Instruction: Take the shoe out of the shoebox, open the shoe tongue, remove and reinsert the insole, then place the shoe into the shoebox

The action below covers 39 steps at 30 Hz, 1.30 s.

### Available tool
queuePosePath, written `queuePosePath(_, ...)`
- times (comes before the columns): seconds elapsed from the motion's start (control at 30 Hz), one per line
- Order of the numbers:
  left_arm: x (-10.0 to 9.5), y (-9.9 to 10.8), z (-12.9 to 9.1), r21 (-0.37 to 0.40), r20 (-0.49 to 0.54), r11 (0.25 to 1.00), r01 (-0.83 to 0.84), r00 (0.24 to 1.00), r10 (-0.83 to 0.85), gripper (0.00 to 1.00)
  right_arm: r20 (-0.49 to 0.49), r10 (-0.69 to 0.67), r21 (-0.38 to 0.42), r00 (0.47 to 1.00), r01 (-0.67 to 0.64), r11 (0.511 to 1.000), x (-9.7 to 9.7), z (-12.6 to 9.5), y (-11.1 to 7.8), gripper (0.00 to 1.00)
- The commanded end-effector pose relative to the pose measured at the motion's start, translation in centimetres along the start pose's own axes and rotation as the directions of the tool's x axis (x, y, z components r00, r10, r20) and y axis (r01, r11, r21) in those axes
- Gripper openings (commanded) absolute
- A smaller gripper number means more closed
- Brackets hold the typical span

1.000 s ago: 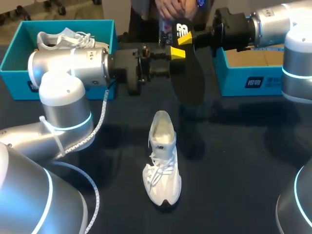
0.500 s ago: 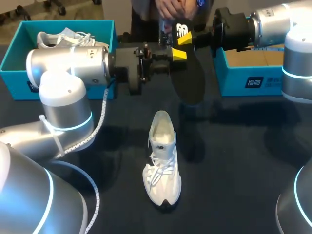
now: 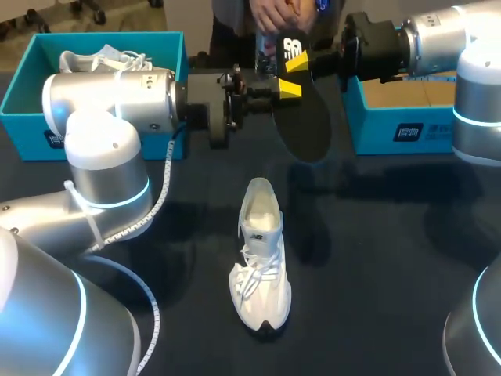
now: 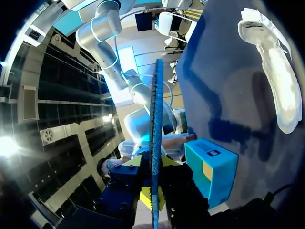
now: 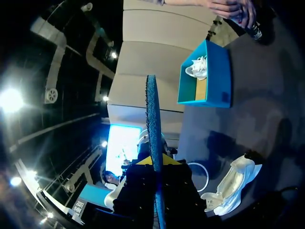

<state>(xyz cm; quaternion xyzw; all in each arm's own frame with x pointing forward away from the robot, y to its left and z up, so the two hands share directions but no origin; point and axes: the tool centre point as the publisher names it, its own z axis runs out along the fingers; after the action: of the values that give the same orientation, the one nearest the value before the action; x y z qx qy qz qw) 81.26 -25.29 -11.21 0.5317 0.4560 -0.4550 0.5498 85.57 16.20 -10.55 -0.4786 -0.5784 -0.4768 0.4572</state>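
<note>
With my left gripper (image 3: 286,88) and right gripper (image 3: 297,60) both clamped on the insole (image 3: 307,129), held up beyond the shoe (image 3: 261,258) on the desk (image 3: 391,251), a mistimed release could twist it or drop it beside the shoe

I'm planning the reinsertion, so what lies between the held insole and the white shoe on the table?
Nothing; the head view shows only bare table between the raised insole and the white shoe.
</note>
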Motion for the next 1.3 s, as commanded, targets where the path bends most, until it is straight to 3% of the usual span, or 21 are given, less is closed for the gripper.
queuePosePath(0.03, 0.1, 0.2, 0.1, -0.001, -0.003, 1.000, 0.001, 1.000, -0.001, 0.11, 0.002, 0.000, 0.001, 1.000, 0.000, 1.000, 0.0, 0.1, 0.1, 0.00)
queuePosePath(0.13, 0.2, 0.3, 0.1, -0.003, -0.006, 1.000, 0.004, 1.000, -0.004, 0.00, 0.002, 0.000, 0.001, 1.000, 0.000, 1.000, 0.0, 0.1, 0.1, 0.00)
queuePosePath(0.5, 0.3, 0.2, -0.1, 0.005, -0.004, 1.000, -0.002, 1.000, 0.002, 0.00, -0.007, -0.003, 0.002, 1.000, 0.003, 1.000, 0.0, 0.1, 0.1, 0.00)
queuePosePath(0.57, 0.3, 0.2, -0.3, 0.003, -0.004, 1.000, -0.002, 1.000, 0.002, 0.00, -0.008, -0.005, -0.002, 1.000, 0.005, 1.000, 0.1, 0.1, 0.1, 0.79)
queuePosePath(0.6, 0.2, 0.1, -0.4, 0.002, -0.004, 1.000, -0.001, 1.000, 0.001, 0.00, -0.011, -0.008, -0.005, 1.000, 0.008, 1.000, 0.2, 0.0, 0.0, 1.00)
queuePosePath(1.1, 0.8, -1.1, -5.0, 0.025, -0.026, 0.989, 0.143, 0.989, -0.142, 0.00, -0.008, -0.024, -0.054, 1.000, 0.024, 0.998, 0.7, -2.8, -1.6, 1.00)
queuePosePath(1.3, 1.6, -0.9, -7.2, -0.036, -0.081, 0.931, 0.362, 0.928, -0.364, 0.00, 0.021, 0.007, -0.095, 1.000, -0.005, 0.995, 0.6, -4.0, -2.1, 1.00)
